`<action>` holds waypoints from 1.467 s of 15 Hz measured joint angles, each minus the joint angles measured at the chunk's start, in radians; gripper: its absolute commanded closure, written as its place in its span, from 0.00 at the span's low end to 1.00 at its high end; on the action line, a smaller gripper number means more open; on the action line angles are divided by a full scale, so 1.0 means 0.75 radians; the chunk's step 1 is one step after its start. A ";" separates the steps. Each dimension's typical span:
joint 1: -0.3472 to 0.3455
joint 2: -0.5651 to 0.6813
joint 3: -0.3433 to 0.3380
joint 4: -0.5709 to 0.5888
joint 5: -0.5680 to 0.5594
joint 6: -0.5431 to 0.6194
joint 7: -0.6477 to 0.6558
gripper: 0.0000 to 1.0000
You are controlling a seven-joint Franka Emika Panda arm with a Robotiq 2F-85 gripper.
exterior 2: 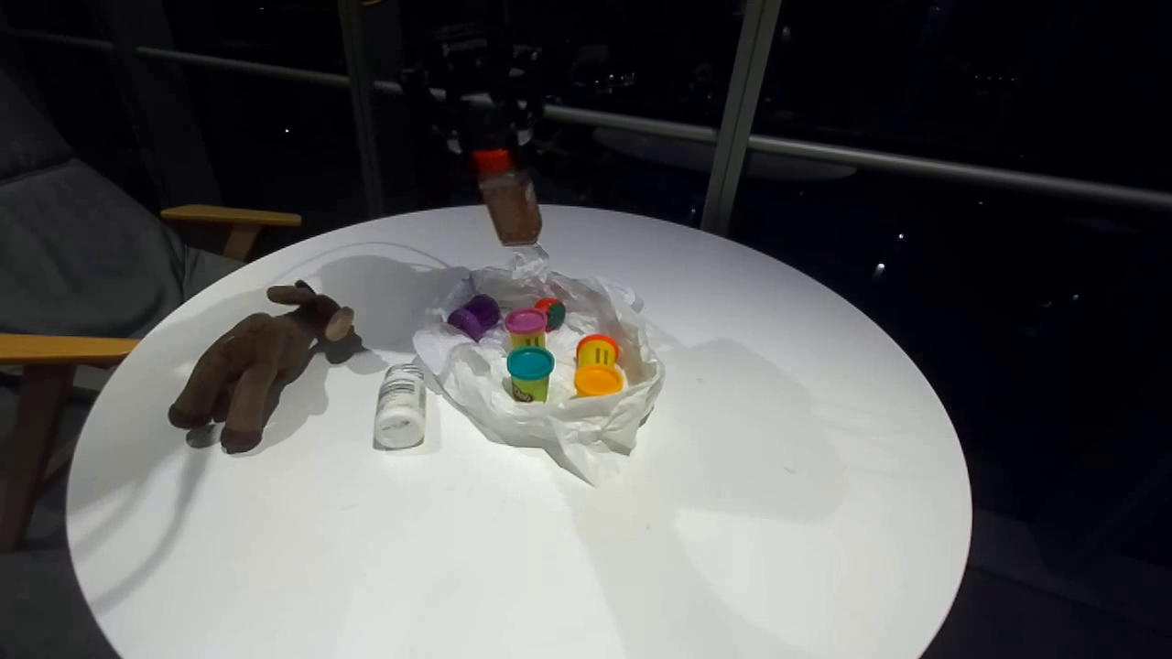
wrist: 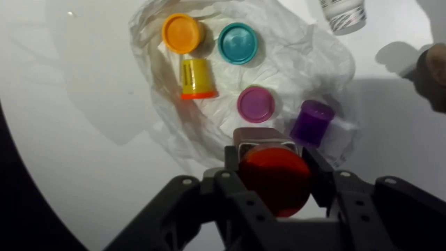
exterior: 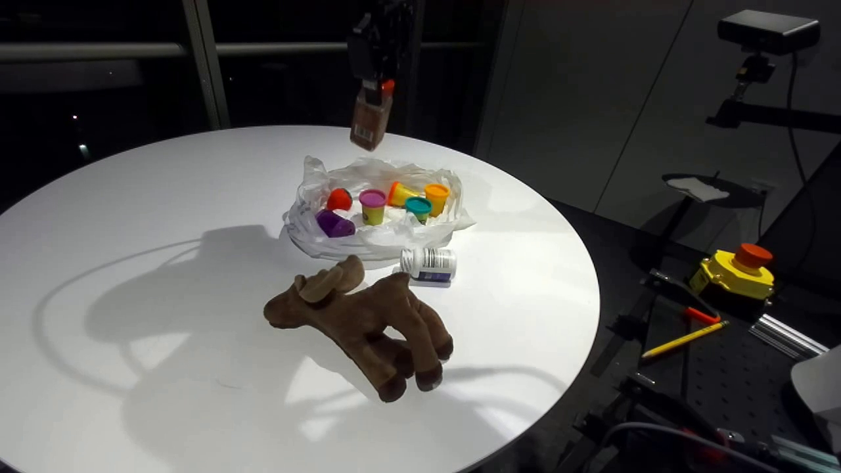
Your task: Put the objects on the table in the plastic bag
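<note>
My gripper (wrist: pixel 274 161) is shut on a red-capped brown bottle (exterior: pixel 370 122), fingers (wrist: pixel 231 158) on either side of its cap. The bottle hangs slightly tilted above the far rim of the translucent plastic bag (wrist: pixel 296 66), which lies spread on the white table (exterior: pixel 164 197). Inside the bag are a purple container (wrist: pixel 312 123), tubs with pink (wrist: pixel 256 104), teal (wrist: pixel 238 43) and orange (wrist: pixel 181 33) lids, and a tipped yellow tub (wrist: pixel 197 76). A red object (exterior: pixel 340 199) there is hidden in the wrist view. Outside lie a white bottle (exterior 2: pixel 400 407) and the brown plush animal (exterior: pixel 368 315).
Beside the table, in an exterior view, are a yellow device with a red button (exterior: pixel 732 272), a pencil (exterior: pixel 683 340) and a camera on a stand (exterior: pixel 769 33). A grey chair (exterior 2: pixel 92 229) with wooden armrests stands near the table's edge. Dark windows are behind.
</note>
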 measured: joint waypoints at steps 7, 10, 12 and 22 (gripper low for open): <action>-0.045 0.273 -0.115 0.300 -0.046 -0.066 0.074 0.81; -0.074 0.377 -0.116 0.390 0.002 -0.104 0.073 0.81; -0.081 0.422 -0.116 0.440 0.037 -0.135 0.071 0.81; -0.087 0.548 -0.067 0.599 0.218 -0.324 -0.010 0.81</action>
